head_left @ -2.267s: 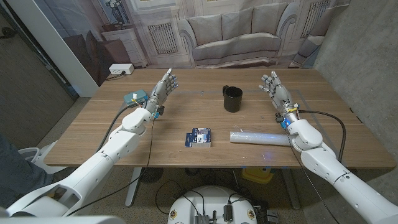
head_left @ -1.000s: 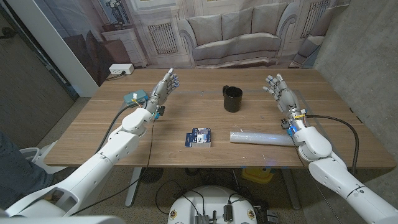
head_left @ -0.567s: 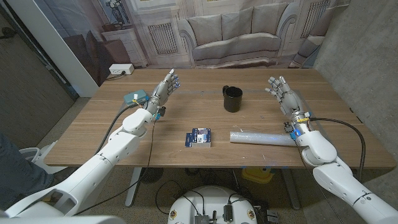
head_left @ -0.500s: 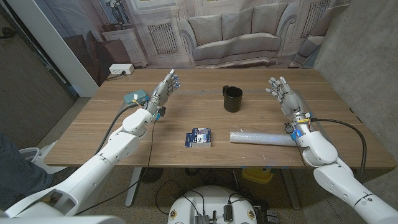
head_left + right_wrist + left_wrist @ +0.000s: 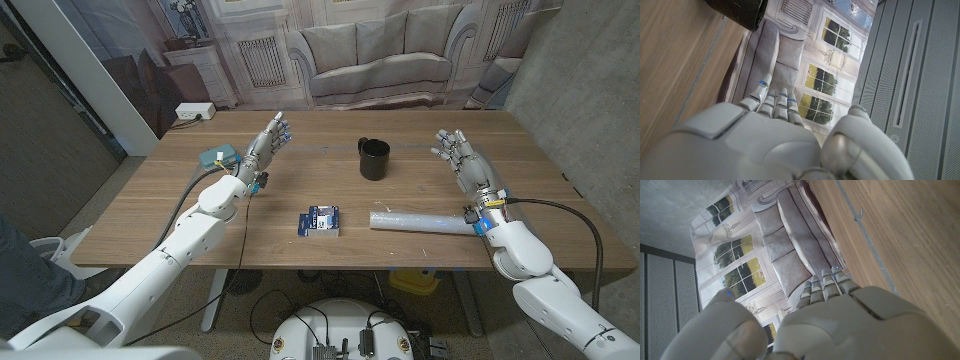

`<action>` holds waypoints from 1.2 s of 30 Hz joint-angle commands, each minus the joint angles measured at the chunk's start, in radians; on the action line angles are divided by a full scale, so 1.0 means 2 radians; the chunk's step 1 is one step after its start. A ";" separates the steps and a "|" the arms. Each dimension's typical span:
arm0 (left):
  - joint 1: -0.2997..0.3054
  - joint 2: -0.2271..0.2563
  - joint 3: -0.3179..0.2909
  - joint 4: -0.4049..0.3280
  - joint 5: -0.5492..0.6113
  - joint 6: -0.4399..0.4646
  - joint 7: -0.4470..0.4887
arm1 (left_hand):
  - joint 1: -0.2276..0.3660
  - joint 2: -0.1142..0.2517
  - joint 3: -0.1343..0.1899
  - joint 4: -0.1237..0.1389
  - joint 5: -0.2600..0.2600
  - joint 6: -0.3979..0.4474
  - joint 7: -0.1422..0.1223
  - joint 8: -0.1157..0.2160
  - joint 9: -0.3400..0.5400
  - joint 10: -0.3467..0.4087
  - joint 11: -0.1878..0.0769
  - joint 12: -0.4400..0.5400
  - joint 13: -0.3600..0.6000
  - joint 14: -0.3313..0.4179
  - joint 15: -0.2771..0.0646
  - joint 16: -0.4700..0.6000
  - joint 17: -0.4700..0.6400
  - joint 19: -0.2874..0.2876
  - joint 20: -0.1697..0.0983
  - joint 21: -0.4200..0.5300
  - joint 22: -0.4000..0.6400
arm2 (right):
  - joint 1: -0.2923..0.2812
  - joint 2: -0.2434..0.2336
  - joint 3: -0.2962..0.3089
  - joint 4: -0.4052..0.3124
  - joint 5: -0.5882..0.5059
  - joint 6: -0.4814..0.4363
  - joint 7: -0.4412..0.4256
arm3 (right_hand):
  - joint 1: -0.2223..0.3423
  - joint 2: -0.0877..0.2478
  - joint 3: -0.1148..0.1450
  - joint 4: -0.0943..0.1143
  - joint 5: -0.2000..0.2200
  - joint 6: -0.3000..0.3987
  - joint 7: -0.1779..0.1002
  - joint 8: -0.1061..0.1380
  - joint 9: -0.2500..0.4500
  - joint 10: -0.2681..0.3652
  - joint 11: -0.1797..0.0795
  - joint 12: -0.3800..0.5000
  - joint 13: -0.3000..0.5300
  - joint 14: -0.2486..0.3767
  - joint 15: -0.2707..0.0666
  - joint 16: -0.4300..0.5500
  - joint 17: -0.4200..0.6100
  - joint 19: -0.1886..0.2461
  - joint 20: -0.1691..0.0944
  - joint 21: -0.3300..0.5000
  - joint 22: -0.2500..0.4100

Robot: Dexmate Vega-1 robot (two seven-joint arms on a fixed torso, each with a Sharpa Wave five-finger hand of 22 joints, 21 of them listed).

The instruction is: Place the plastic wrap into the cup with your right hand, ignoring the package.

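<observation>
wooden table (image 5: 180,205), black cup (image 5: 374,159), plastic wrap roll (image 5: 418,220), blue package (image 5: 321,221)

Print on the package (image 5: 321,221) — too small to read.

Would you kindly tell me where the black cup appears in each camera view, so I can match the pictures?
Head view: the black cup stands upright on the wooden table, past the middle, between the two hands.
Right wrist view: part of the cup shows at the top edge, left of centre.
Left wrist view: not in it.
Shared landmark: the grey sofa backdrop behind the table.
</observation>
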 commanded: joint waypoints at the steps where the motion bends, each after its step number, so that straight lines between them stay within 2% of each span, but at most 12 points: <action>1: 0.006 0.005 -0.001 -0.013 0.000 0.001 0.001 | 0.005 -0.001 0.001 -0.002 0.000 0.005 0.001 0.000 0.002 0.006 0.000 0.001 0.002 0.003 0.000 -0.001 0.002 0.005 -0.001 0.004 0.002 | -0.041 -0.002 0.019 -0.025 -0.018 0.011 -0.008 | 0.001 0.002 0.002 -0.004 -0.002 0.002 0.001 0.003 0.001 0.004 0.001 0.001 0.001 0.004 -0.001 0.001 0.001 0.005 -0.013 -0.004 0.003; 19: 0.016 0.009 -0.004 -0.029 0.003 0.005 0.012 | 0.008 0.001 -0.001 -0.002 -0.001 0.006 0.000 -0.001 0.002 0.007 0.000 0.001 0.002 0.003 0.000 -0.001 0.002 0.004 0.001 0.003 0.002 | -0.076 0.006 0.041 -0.039 -0.042 0.023 -0.013 | 0.004 0.002 0.001 -0.006 -0.003 0.003 0.000 0.003 0.001 0.008 -0.002 0.002 0.001 0.007 -0.004 0.001 0.001 0.011 -0.014 -0.008 0.003; 36: 0.003 0.000 0.003 -0.013 0.004 0.003 0.005 | 0.009 0.002 -0.002 -0.003 -0.002 0.009 0.000 -0.001 0.002 0.009 0.000 0.001 0.002 0.004 0.000 -0.002 0.002 0.004 0.002 0.003 0.002 | -0.103 0.017 0.054 -0.049 -0.080 0.023 -0.024 | 0.009 0.002 0.001 -0.010 -0.003 0.009 -0.006 0.004 0.001 0.013 -0.004 0.003 0.001 0.012 -0.009 0.001 0.000 0.017 -0.015 -0.011 0.003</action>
